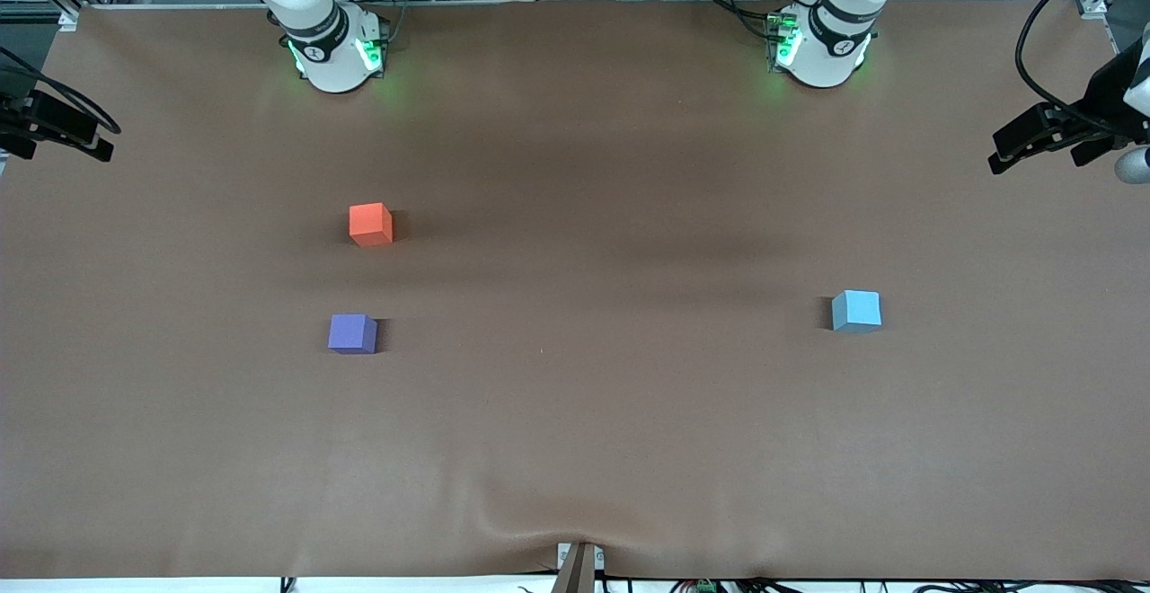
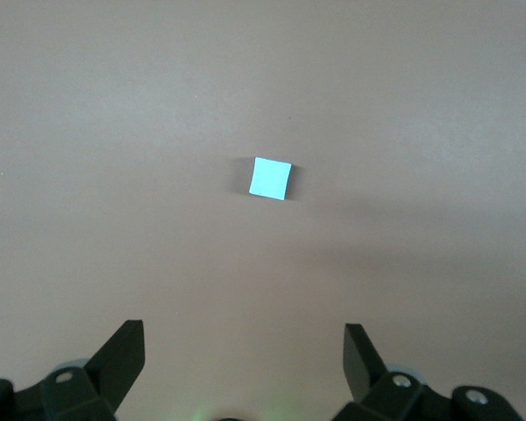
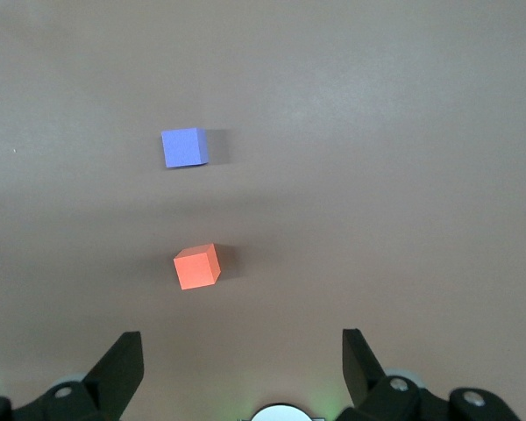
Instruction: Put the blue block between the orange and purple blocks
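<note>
Purple block [image 1: 352, 333] and orange block [image 1: 370, 224] appear under right hand [image 3: 243, 355]; blue block [image 2: 271, 178] under left hand [image 2: 245, 355]; both released.

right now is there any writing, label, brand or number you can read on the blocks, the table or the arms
No readable text anywhere.
Blue block: plain faces, no marking.
Orange block: plain.
Purple block: plain.
Brown table cover: no print.
Arm bases at the table's edge: small dark marks on the collars, too small to read.
</note>
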You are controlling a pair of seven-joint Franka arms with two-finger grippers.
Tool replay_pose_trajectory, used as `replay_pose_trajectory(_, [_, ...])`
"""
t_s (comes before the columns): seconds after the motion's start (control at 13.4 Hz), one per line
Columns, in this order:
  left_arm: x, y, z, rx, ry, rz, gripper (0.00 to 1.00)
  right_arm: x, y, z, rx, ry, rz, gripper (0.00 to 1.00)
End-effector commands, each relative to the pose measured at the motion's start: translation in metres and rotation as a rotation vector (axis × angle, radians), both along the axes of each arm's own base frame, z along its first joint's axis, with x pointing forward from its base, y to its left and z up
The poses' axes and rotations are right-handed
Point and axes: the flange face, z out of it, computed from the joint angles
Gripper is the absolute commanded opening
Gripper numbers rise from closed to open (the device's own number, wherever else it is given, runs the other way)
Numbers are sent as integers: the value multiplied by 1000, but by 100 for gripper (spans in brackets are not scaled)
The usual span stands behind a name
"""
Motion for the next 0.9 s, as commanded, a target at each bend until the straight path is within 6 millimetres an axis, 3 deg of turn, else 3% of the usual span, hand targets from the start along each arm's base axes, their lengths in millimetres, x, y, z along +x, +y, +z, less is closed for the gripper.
replay_pose_trajectory(0.0, [-2, 0, 3, 14, 0, -8, 100, -1, 2, 6, 12, -2, -7, 100])
replay_pose_trajectory(0.37, [0, 2, 7, 16, -9, -3, 100, -1, 5, 6, 10, 1, -2, 100])
replay_pose_trajectory(0.82, [-2, 5, -2, 14, 20, -2, 100, -1, 4, 6, 10, 1, -4, 100])
